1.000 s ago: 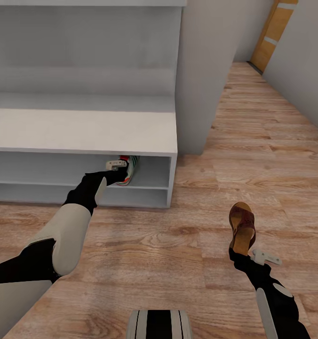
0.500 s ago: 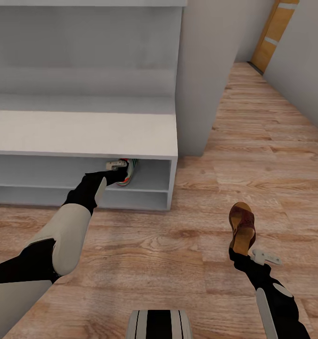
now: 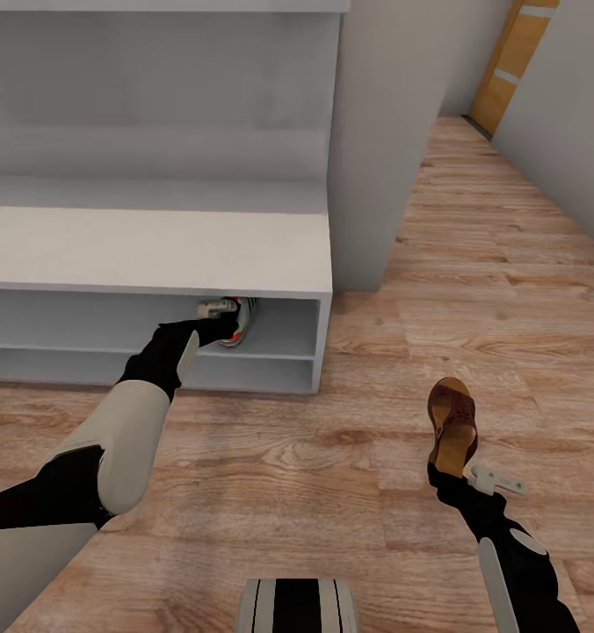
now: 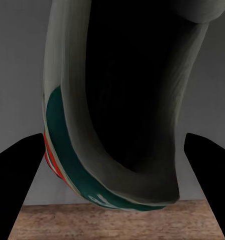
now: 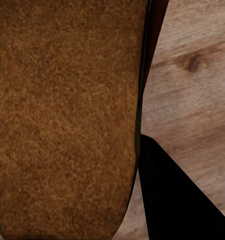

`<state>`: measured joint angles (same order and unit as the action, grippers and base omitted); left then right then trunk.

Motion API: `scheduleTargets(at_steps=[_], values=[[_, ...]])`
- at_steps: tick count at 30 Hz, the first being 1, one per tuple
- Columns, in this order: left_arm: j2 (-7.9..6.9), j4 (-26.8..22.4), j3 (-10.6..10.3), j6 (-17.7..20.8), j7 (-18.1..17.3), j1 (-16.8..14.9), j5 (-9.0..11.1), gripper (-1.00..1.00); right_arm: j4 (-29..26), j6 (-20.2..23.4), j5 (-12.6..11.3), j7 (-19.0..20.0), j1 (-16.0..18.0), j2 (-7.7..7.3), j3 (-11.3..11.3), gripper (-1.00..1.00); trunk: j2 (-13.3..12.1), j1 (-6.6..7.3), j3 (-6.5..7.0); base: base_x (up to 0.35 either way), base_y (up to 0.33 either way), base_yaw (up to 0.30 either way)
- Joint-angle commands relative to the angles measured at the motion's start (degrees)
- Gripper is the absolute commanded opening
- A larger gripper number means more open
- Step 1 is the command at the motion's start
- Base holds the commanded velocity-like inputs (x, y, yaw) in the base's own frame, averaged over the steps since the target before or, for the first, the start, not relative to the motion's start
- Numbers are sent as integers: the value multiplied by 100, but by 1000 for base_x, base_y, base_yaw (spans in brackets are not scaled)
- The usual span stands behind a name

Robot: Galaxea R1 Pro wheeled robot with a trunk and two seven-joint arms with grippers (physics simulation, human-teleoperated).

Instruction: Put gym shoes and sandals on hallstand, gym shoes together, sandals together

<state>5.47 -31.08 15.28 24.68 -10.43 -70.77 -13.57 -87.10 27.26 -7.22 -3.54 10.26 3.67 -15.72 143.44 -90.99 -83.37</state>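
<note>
A cream gym shoe (image 3: 241, 318) with green stripes and a red heel tab sits tilted inside the upper slot of the pale hallstand (image 3: 156, 246), near its right end. My left gripper (image 3: 225, 327) reaches into that slot and is open around the shoe's heel; in the left wrist view the gym shoe (image 4: 77, 165) sits between the dark fingers (image 4: 12, 170). To the right, a brown sandal (image 3: 452, 418) points away from me over the corridor floor (image 3: 288, 457), my right gripper (image 3: 446, 470) shut on its heel. The sandal's tan sole (image 5: 62, 115) lies close beside one finger (image 5: 177, 200).
A grey wall pillar (image 3: 367, 132) stands right of the hallstand. The corridor runs on past it to an orange door (image 3: 512, 61). The hallstand's lower slot (image 3: 86, 362) is open. My own base (image 3: 297, 607) shows at the bottom edge.
The gym shoe in my left gripper has tipped slightly leftward within the slot. The right arm and sandal have stayed put.
</note>
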Motion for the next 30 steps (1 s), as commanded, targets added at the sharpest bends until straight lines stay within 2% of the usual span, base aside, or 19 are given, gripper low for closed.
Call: scheduleTargets(at_steps=[1, 8, 9, 30], values=[[7, -4, 44, 19, -38, 2, -158, -100, -9, 25, -77, -51, 3, 3, -2, -100, 1, -109, -5, 3, 0, 0], [7, -4, 39, 19, -38, 2, -161, -100, -3, 25, -77, -51, 3, 3, -2, -100, 1, -109, -5, 0, 0, 0], [7, -4, 41, 19, -38, 2, -159, 100, -5, 25, -77, -51, 3, 3, -2, -100, 1, -109, -5, 0, 0, 0], [7, -4, 45, 19, -38, 2, -146, 100, -8, 25, -77, -51, 3, 2, -2, -100, 1, -109, -5, -24, 0, 0]])
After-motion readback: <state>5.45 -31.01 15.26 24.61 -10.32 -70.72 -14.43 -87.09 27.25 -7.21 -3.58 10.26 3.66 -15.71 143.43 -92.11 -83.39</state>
